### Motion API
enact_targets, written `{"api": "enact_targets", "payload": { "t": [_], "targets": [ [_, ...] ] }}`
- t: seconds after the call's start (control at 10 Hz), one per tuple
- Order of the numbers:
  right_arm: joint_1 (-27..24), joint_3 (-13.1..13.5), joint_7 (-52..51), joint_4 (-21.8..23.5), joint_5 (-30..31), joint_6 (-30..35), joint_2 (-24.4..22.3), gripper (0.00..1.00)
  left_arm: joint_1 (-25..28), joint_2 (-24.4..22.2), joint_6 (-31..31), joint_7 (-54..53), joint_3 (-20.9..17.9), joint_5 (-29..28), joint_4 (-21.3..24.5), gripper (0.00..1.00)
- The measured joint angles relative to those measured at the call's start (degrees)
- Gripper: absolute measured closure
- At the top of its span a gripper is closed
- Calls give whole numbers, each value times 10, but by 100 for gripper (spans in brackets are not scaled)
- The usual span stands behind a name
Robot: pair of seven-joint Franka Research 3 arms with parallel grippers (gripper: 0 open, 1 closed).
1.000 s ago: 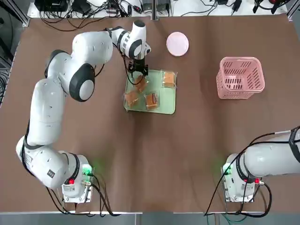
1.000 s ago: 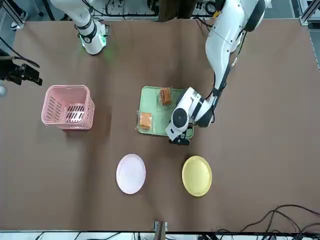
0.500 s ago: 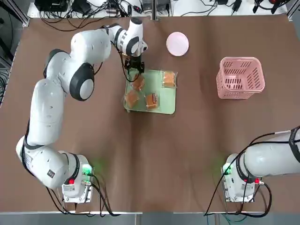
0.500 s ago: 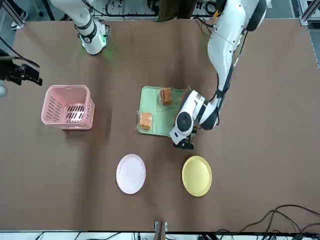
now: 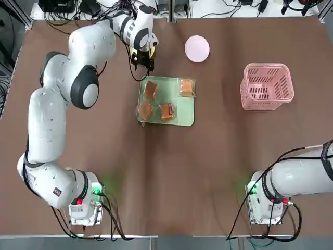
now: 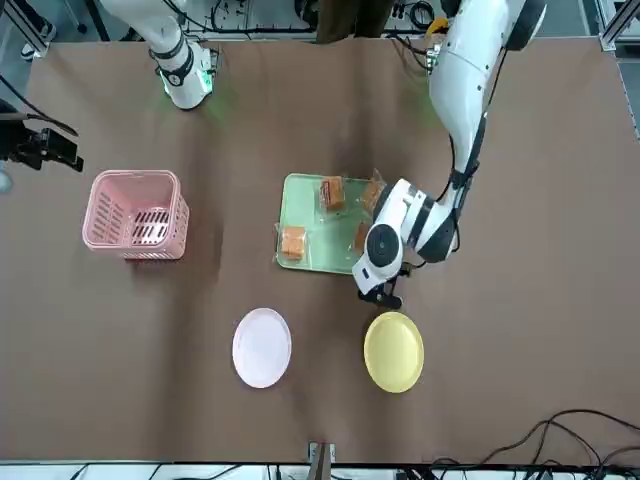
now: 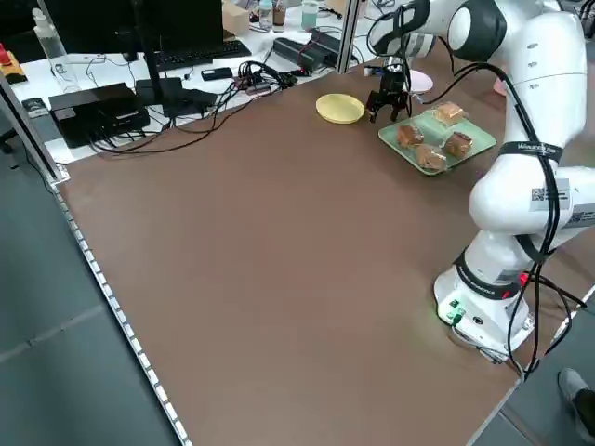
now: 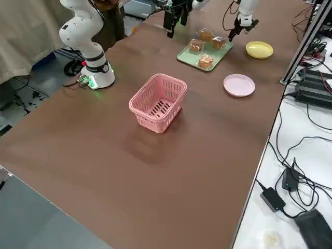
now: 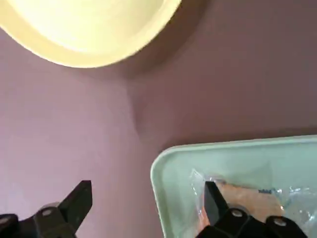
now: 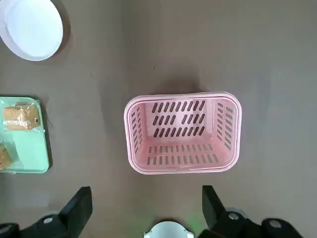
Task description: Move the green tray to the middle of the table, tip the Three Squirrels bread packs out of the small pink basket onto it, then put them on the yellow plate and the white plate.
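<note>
Working across the top view from my station, I log the left gripper (image 5: pixel 141 63) first: it hangs empty with its fingers spread apart, over bare table (image 5: pixel 156 177) just off the far left corner of the green tray (image 5: pixel 186 119), between the tray and the yellow plate (image 6: pixel 393 351). The tray sits near the middle of the table, a flat pale mint rectangle with rounded corners and a low rim. All four Three Squirrels bread packs (image 5: pixel 151 89) lie on it, small clear packets each showing an orange-brown piece. By my reading the tray move and the tipping are done, and the plating has not begun: the yellow plate is bare. The white plate (image 5: pixel 197 48), round and faintly pink, is likewise bare, just beyond the tray's far edge. The small pink basket (image 5: pixel 266 86) stands upright and empty, well to the right. The right gripper (image 10: pixel 146 210) hovers above the basket, fingers wide and holding nothing.
</note>
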State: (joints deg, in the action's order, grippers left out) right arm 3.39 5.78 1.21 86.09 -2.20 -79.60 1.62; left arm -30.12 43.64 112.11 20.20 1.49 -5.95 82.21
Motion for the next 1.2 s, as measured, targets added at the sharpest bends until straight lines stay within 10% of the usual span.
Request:
{"api": "enact_targets", "payload": {
  "t": [0.4, 0.8, 1.2],
  "targets": [
    [0, 0, 0, 0, 0, 0, 0, 2, -9, -1, -24, 7, 31, 14, -22, 0],
    [-1, 1, 0, 0, 0, 0, 1, 2, -22, -37, -35, 88, 147, 44, -28, 0],
    [-4, 1, 0, 0, 0, 0, 1, 2, -32, -41, -61, 174, 189, 46, 31, 0]
  ]
}}
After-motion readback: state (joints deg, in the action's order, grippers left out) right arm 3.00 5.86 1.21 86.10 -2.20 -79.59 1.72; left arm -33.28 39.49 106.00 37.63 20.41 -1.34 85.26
